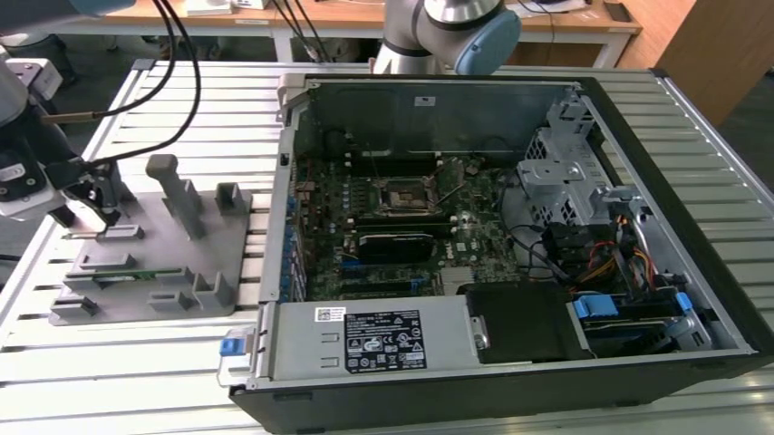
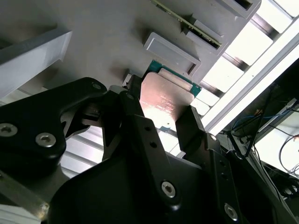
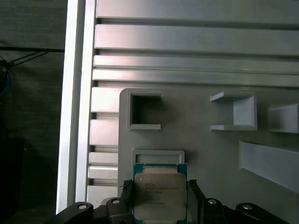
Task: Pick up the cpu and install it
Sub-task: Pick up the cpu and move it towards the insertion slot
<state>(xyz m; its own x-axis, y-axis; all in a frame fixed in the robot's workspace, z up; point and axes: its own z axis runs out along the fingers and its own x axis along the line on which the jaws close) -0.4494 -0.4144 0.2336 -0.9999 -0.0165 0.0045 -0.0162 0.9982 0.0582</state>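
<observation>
The cpu shows its silver top and green rim in the first wrist view, and its tan underside in the second wrist view. My gripper is shut on it, one black finger at each side edge. The chip hangs close over a shallow square pocket of the grey holder tray. In the exterior view my gripper stands at the tray's left end. The black socket frame lies on the motherboard inside the open computer case, far to the exterior view's right of the gripper.
Grey posts and blocks stick up from the tray, and a green memory stick lies in one of its slots. The case wall rises between tray and motherboard. Cables hang over the slatted table.
</observation>
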